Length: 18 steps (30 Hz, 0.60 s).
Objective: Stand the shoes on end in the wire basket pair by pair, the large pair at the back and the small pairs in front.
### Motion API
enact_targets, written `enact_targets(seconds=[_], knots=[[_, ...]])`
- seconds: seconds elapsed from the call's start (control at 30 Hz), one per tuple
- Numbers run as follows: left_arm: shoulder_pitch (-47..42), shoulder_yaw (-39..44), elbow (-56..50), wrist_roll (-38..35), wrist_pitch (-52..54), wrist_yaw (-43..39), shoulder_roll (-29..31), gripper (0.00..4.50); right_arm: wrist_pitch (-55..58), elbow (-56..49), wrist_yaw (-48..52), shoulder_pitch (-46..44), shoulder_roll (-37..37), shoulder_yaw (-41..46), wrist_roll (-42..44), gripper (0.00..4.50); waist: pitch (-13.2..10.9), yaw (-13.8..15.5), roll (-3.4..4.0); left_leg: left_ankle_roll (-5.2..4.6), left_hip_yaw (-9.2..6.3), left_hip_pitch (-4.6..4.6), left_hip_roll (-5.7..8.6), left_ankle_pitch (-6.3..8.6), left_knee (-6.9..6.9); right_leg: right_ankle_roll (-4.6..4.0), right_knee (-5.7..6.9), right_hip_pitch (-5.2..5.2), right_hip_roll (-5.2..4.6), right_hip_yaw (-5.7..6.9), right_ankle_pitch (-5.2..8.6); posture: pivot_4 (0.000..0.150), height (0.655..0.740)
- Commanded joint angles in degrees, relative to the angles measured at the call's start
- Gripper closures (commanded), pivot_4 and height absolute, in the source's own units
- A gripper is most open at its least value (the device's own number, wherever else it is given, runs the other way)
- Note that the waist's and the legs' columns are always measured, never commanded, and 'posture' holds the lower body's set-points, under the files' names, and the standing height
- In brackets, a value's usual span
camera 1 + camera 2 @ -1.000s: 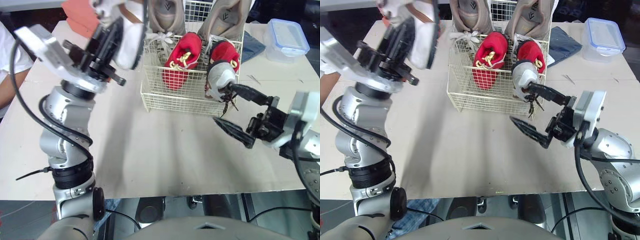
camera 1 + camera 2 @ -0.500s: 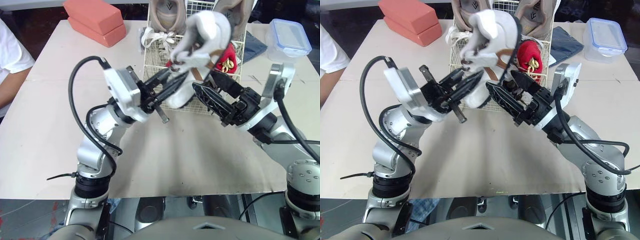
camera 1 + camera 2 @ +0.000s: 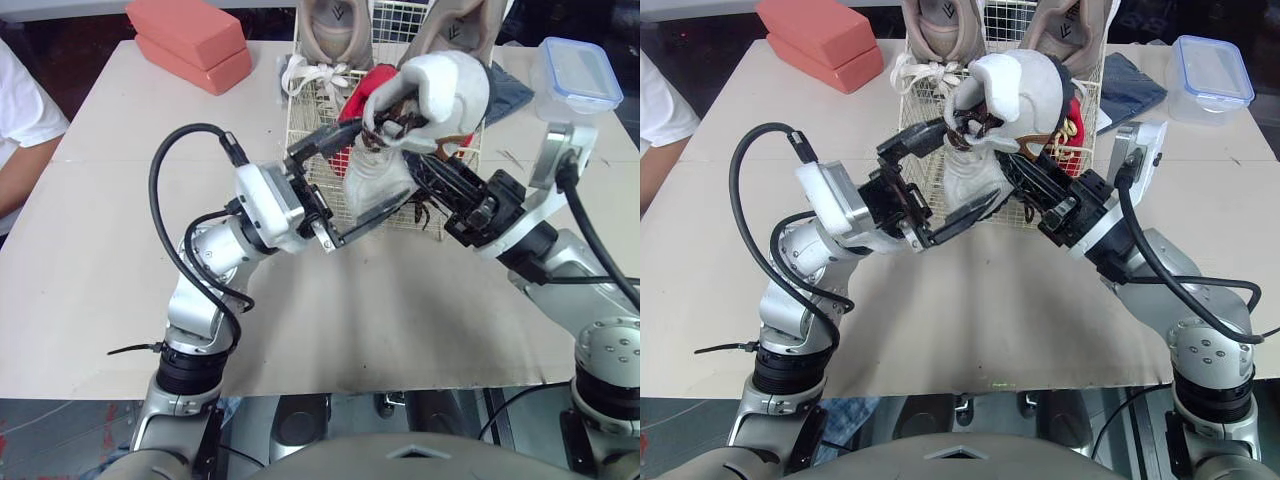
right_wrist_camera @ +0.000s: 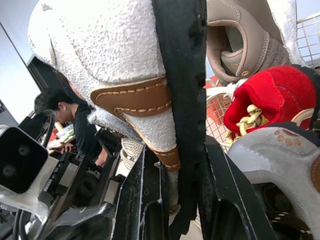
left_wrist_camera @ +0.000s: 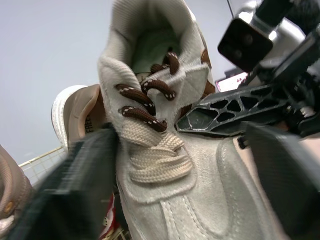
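Observation:
A cream shoe with brown laces hangs in the air just in front of the wire basket. My right gripper is shut on its side edge, clamped tight in the right wrist view. My left gripper is open, one finger above and one below the shoe. Two large beige shoes stand at the back of the basket. Red shoes and a grey shoe stand in front of them, partly hidden by the held shoe.
Two salmon blocks lie at the table's back left. A clear box with a blue lid and a blue cloth sit to the right of the basket. A person's white sleeve shows at the left edge.
The cream shoe has passed from my left gripper to my right one: the left fingers have spread open and the right fingers have closed on it. The shoe has shifted well to the right.

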<state>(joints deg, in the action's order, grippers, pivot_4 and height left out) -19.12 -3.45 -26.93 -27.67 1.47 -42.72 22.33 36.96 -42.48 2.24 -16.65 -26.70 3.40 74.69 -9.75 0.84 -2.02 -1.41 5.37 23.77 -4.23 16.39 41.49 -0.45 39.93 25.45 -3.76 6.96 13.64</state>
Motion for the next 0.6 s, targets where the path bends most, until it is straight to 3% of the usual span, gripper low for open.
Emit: enact_targets(seconds=[0.03,0.13,0.23,0.4,0.6], knots=[[-1.55,6.72,-5.12,-17.06,10.59,0.48,4.37,0.04,-1.72,-1.34,4.67,0.32,-2.34,3.96,1.47,4.47,-0.01,-0.04,0.02,0.0,-0.02,0.01,-0.01,0.0,-0.01,0.0,0.01,0.0,0.0,0.0,0.0,0.15,0.686],[-4.2,12.89,-4.51,-35.02,20.91,0.4,10.88,0.04,-2.25,-1.36,11.28,1.08,-4.61,5.55,2.25,4.47,-0.05,-0.02,0.08,0.0,-0.05,0.0,-0.02,0.0,-0.05,0.02,-0.01,0.0,0.0,0.01,0.02,0.15,0.686],[-6.78,17.68,-0.24,-44.57,28.51,-3.57,17.9,0.04,-1.85,-1.12,18.72,2.11,-8.2,6.02,0.14,4.47,-0.06,-0.01,0.1,0.07,-0.06,0.0,0.0,-0.04,-0.05,0.12,-0.04,0.0,0.01,0.02,0.08,0.15,0.686],[-9.66,17.23,3.85,-47.23,36.6,-12.97,24.87,0.04,-1.86,-0.39,28.34,2.22,-12.55,5.14,-3.19,4.47,-0.08,0.0,0.13,0.07,-0.04,-0.02,0.04,-0.04,-0.07,0.19,-0.06,0.0,0.03,0.03,0.12,0.15,0.686],[-14.43,10.89,6.38,-41.78,39.19,-22.92,25.01,0.04,-1.17,0.1,33.88,0.11,-13.4,3.88,-2.17,4.47,-0.08,0.1,0.13,0.08,-0.05,0.0,0.07,-0.04,-0.07,0.18,-0.07,0.0,0.03,0.05,0.12,0.15,0.686]])
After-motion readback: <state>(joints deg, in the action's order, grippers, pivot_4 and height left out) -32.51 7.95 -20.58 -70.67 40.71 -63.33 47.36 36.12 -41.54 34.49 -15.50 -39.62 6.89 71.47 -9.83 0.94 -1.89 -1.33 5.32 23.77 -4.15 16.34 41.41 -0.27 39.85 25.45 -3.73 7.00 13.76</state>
